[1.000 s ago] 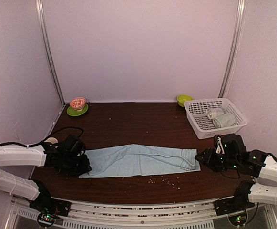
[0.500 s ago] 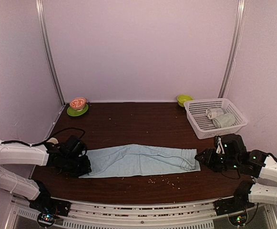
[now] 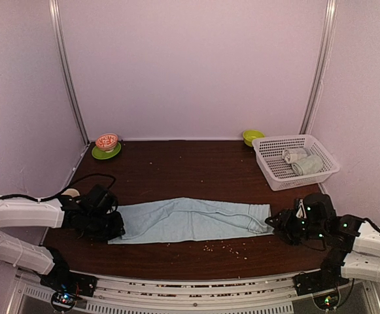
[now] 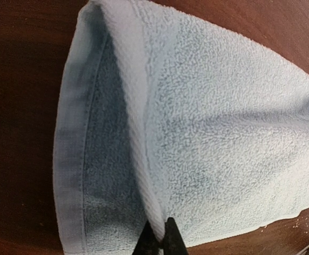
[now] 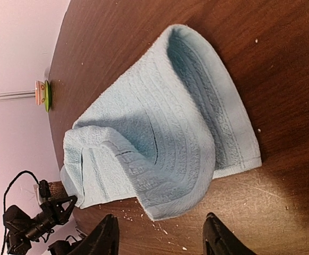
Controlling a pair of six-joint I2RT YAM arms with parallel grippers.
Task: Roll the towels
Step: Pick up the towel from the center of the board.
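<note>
Light blue terry, laid out as one long folded towel across the middle of the dark wooden table, flat and not yet rolled. Pinched at its left end by the left gripper — fingertips clenched on a raised ridge of the cloth, with the hemmed edge lying open to one side. Doubled over at the right end, a loose flap curled back onto the strip. Just beyond that end, the right gripper, low over the wood, fingers half open and released, the towel's corner just ahead and apart from both tips. Scattered along the near edge of the towel, pale crumbs. At the far right, a white mesh basket holding two pale rolled towels side by side. Next to the basket by the back wall, a small green bowl. In the far left corner, a red-patterned bowl seated on a green saucer — pattern too small to read as lettering.
</note>
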